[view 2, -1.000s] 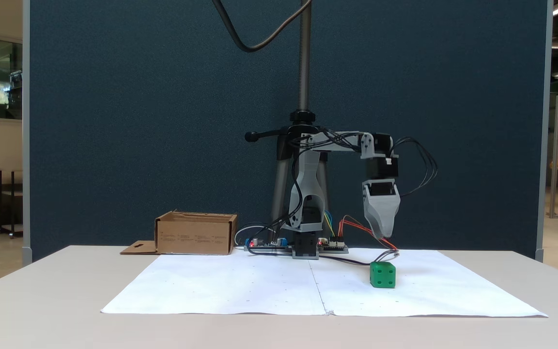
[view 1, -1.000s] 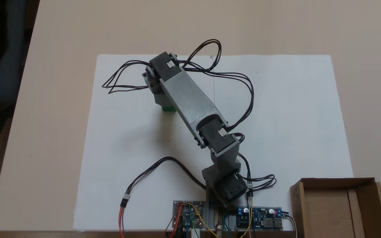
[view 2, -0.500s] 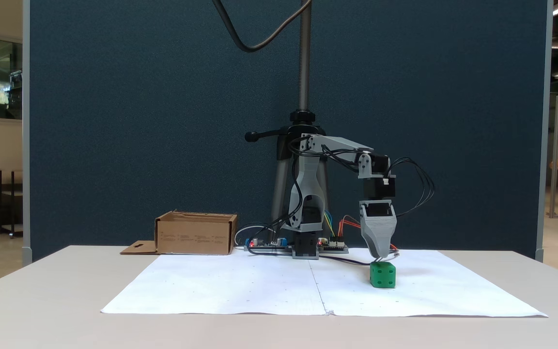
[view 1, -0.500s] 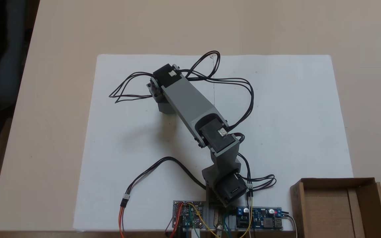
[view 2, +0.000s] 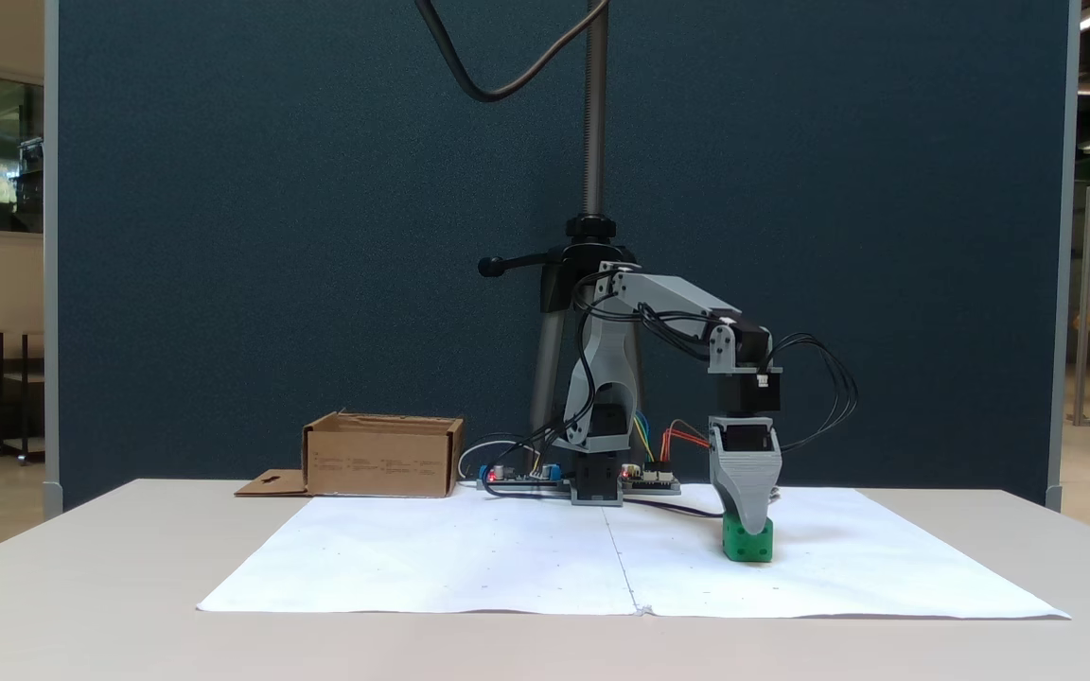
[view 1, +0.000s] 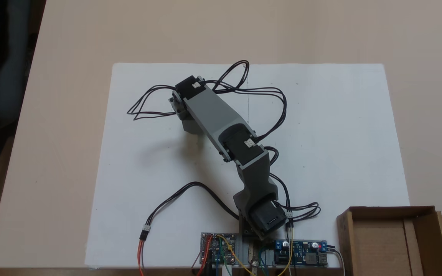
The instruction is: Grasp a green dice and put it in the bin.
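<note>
The gripper point(view 2: 749, 526) pointed straight down over the green dice point(view 2: 748, 548), which sat on the white paper point(view 2: 469, 558) to the right of the arm's base in the side-on fixed view. The grey jaw in front reached down over the upper part of the dice, but the second jaw lay behind it, so whether the jaws were wide, narrow or already pressing could not be told. From above, the arm point(view 1: 215, 117) covered the dice completely. The step in hand appeared to be the grasp. To do it well, the jaws probably needed to sit squarely on two opposite flat faces, low enough to catch the middle of the cube rather than its rounded top edge, then close before any lift. The bin point(view 2: 382, 456) stood well apart on the far left of the table, beside the circuit boards point(view 1: 220, 248).
</note>
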Available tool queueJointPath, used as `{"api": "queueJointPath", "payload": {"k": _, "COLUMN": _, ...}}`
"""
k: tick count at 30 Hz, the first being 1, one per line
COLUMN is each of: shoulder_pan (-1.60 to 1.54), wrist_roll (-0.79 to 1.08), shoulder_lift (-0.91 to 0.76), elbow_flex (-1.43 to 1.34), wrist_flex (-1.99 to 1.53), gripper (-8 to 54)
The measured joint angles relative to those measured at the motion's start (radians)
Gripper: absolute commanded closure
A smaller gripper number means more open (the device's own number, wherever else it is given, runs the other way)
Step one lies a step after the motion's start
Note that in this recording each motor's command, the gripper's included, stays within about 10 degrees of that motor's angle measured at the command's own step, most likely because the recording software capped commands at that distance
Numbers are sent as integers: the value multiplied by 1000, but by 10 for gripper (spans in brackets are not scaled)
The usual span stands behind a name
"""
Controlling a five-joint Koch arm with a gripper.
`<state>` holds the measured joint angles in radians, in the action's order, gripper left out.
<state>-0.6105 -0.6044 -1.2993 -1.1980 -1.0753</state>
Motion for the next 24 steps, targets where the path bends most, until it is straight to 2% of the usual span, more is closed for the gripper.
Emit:
{"api": "queueJointPath", "payload": {"k": 11, "shoulder_pan": 0, "wrist_roll": 0, "shoulder_lift": 43, "elbow_flex": -3, "wrist_flex": 37, "gripper": 25}}
{"api": "queueJointPath", "payload": {"k": 24, "shoulder_pan": 18, "wrist_roll": 0, "shoulder_lift": 72, "elbow_flex": -6, "wrist_flex": 37, "gripper": 63}}
